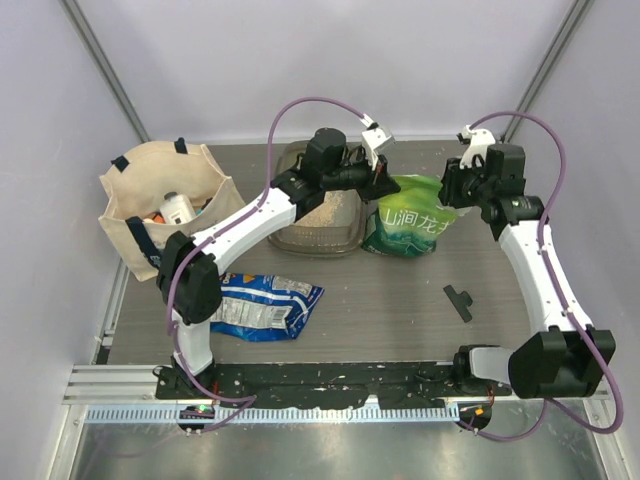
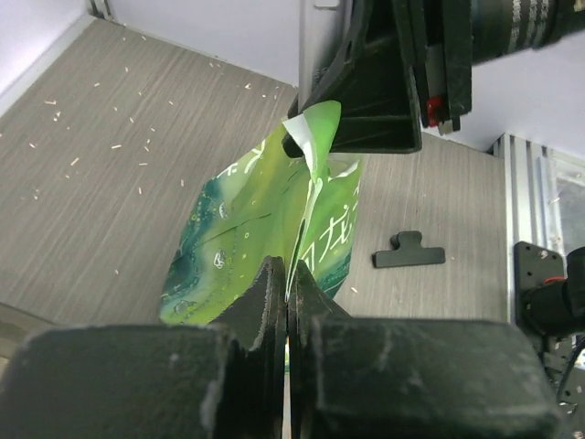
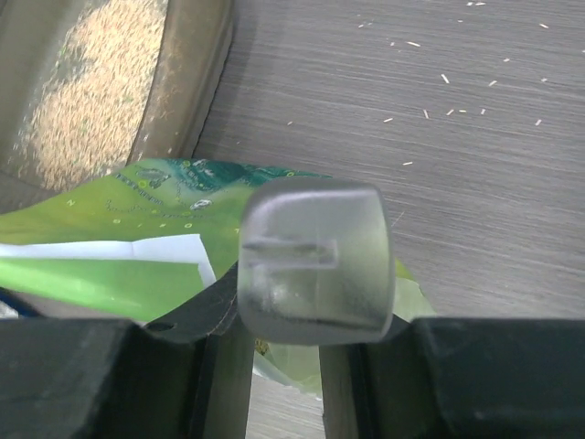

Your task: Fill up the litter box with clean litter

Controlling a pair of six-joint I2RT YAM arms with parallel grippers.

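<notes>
Litter box (image 1: 318, 243) sits at the back centre of the bench (image 1: 385, 300). Clean litter (image 3: 87, 91) lies across part of its floor, so filling is judged unfinished. Green-and-white bag (image 1: 410, 225) stands upright just beside the box's right rim, its top held up by the left arm.

Risks, as judged:
- The bag mouth is beside the box, not over it. Tipping from this position would shed granules onto the bench, where stray grains are already scattered.
- Only the left hold is on thin film near the bag's edge. If the contents shift during a tilt, the film could pull out of that pinch and the bag would drop.
- The left arm reaches across the box. A low sweep could strike the rim and push the tray out of place.

Left pincer (image 2: 288, 279): pressed together with bag film sandwiched between the fingers and no gap visible. Right pincer (image 2: 306, 139): seen from the left wrist holding a grey tool at the bag's upper edge. Its own wrist view shows only a narrow slot with green film beyond it, partly masked by a blurred pale grey block, the held tool. It is judged closed on the tool.

Further out, a black clip (image 1: 458, 301) lies loose to the right. A blue packet (image 1: 265, 305) lies flat on the near left, and a beige tote bag (image 1: 165, 205) stands at the far left, well apart from the work.
</notes>
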